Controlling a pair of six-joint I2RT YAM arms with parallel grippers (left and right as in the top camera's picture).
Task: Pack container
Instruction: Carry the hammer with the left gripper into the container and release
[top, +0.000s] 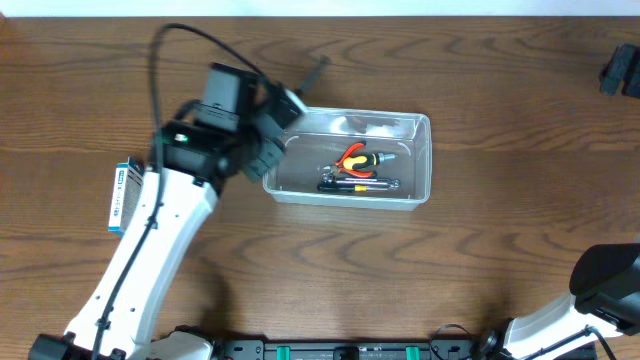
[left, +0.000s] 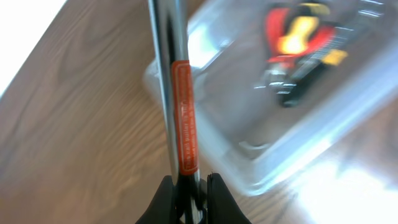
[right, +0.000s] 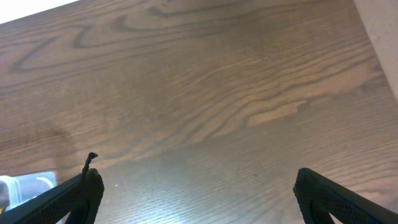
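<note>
In the overhead view, the clear container (top: 417, 160) stands about in the middle of the desk (top: 500, 80), a little closer to the far edge. Inside it lie pliers with red and yellow handles (top: 358, 157) and, just beside them, some dark tools (top: 355, 184). The left gripper (top: 288, 103) hangs over the left far corner of the container, and a long metal tool (top: 316, 70) sticks out from it toward the far edge. A small blue-and-white box (top: 124, 194) lies near the left edge of the desk, partly under the left arm. The right gripper's black fingers hover near the right far corner. The right arm reaches in from the right near corner, well apart from the container. In the left wrist view, the two black fingers (left: 217, 193) are clenched on the long metal tool, which carries a red label (left: 185, 112) and runs up through the picture. The container appears blurred to the right of it, with the pliers inside. In the right wrist view, the right gripper (right: 198, 180) is released, with its fingers spread wide over bare wood.
</note>
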